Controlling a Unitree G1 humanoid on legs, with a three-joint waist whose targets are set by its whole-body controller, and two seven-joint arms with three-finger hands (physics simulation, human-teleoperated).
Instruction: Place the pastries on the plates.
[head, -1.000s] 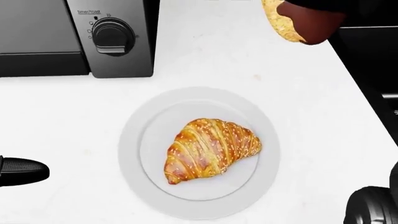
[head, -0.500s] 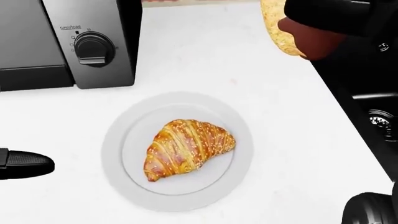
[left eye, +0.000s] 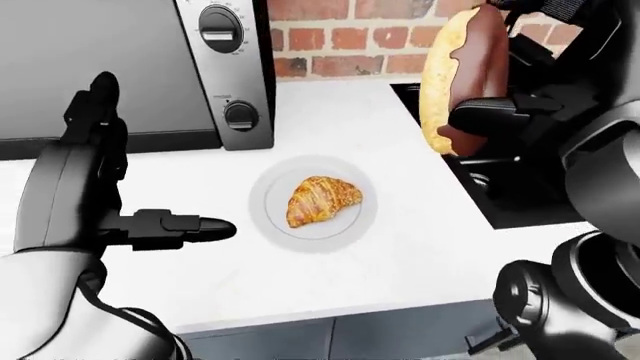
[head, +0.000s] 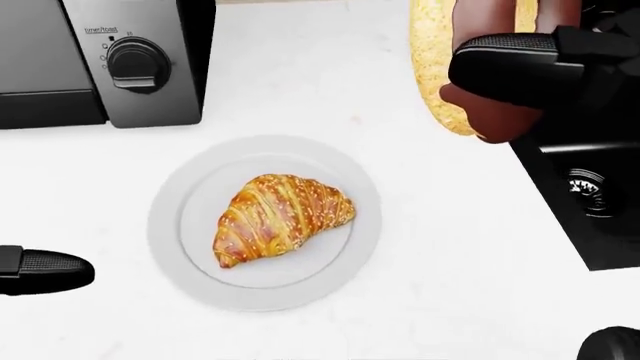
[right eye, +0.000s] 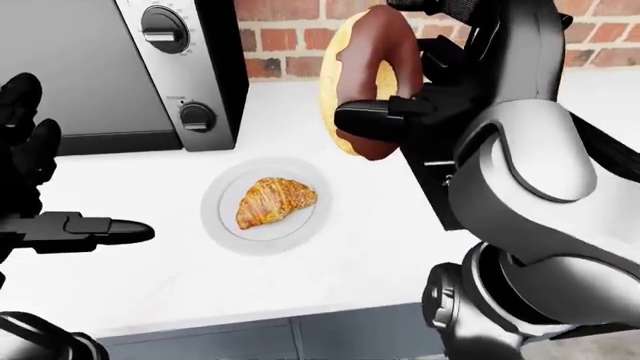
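Holding donut in right hand

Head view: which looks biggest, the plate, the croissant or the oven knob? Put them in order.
1. plate, widest of the three.
2. croissant, lying inside the plate's rim.
3. oven knob, smallest.

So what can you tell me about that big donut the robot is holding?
The donut is a ring with tan, crumbly-looking dough and glossy dark brown chocolate icing. It stands on edge in the air, above the white counter near the black stove, not on any plate. The right hand has black fingers closed round its lower part; nothing else touches it. It hangs to the right of the plate with the croissant.
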